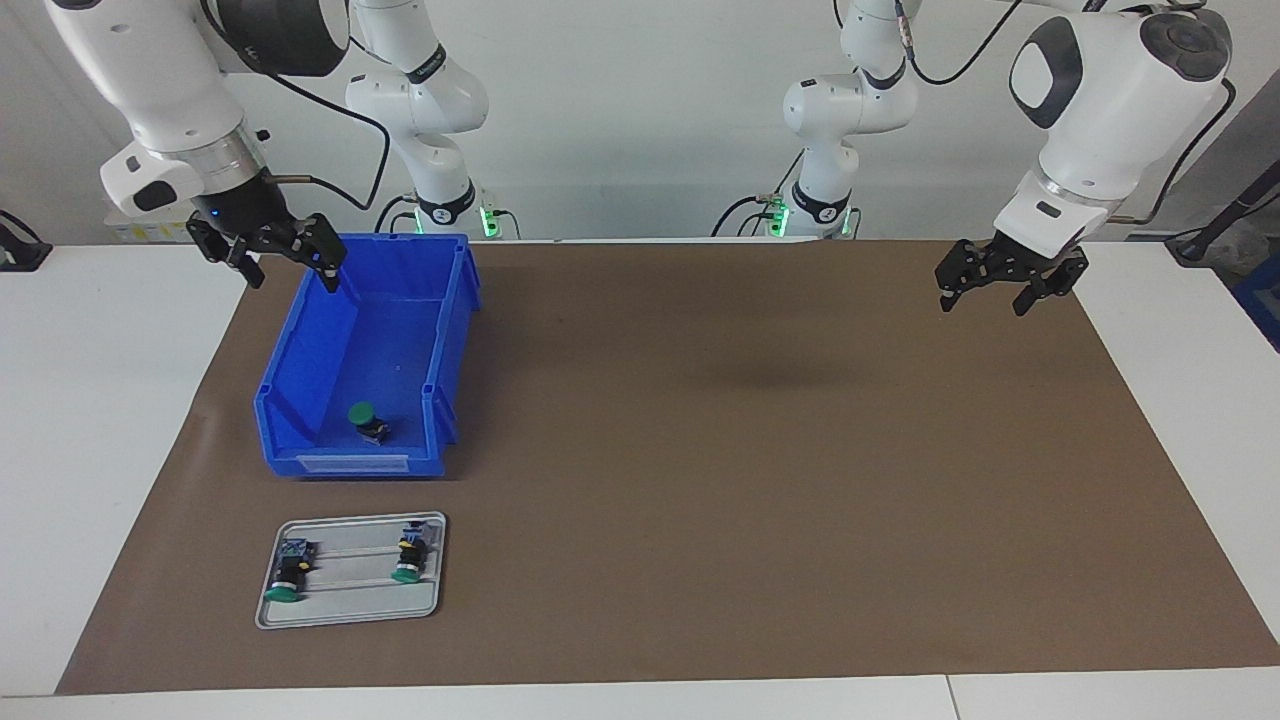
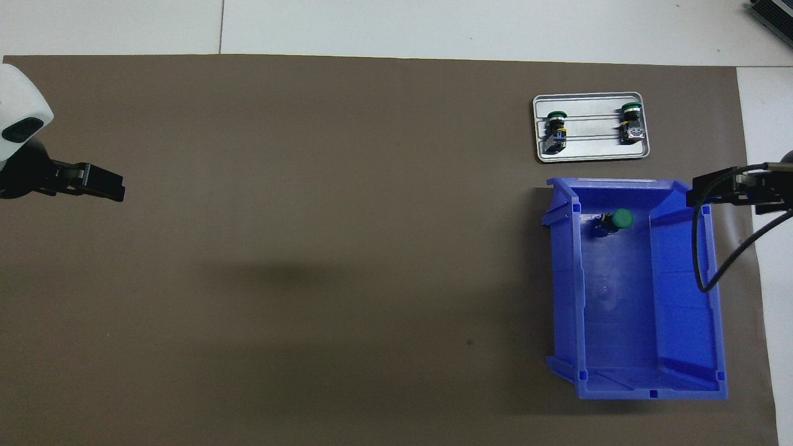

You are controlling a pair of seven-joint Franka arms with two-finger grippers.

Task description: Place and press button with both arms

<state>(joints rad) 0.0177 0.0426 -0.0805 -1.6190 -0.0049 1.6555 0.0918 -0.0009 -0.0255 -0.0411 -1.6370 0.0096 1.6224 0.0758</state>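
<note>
A green-capped button (image 1: 366,420) stands in the blue bin (image 1: 300,360), toward the bin's end farther from the robots; it also shows in the overhead view (image 2: 617,220) inside the bin (image 2: 567,297). My right gripper (image 1: 290,272) is open and empty, raised over the bin's end farther from the robots, and shows in the overhead view (image 2: 706,195) over the bin's rim. My left gripper (image 1: 984,300) is open and empty, raised over the brown mat at the left arm's end, and shows in the overhead view (image 2: 105,186).
A small metal tray (image 1: 350,592) lies farther from the robots than the bin, with two near-identical buttons (image 1: 290,575) (image 1: 410,556) lying on it; the tray (image 2: 588,148) also shows from overhead. A brown mat (image 1: 700,450) covers the table.
</note>
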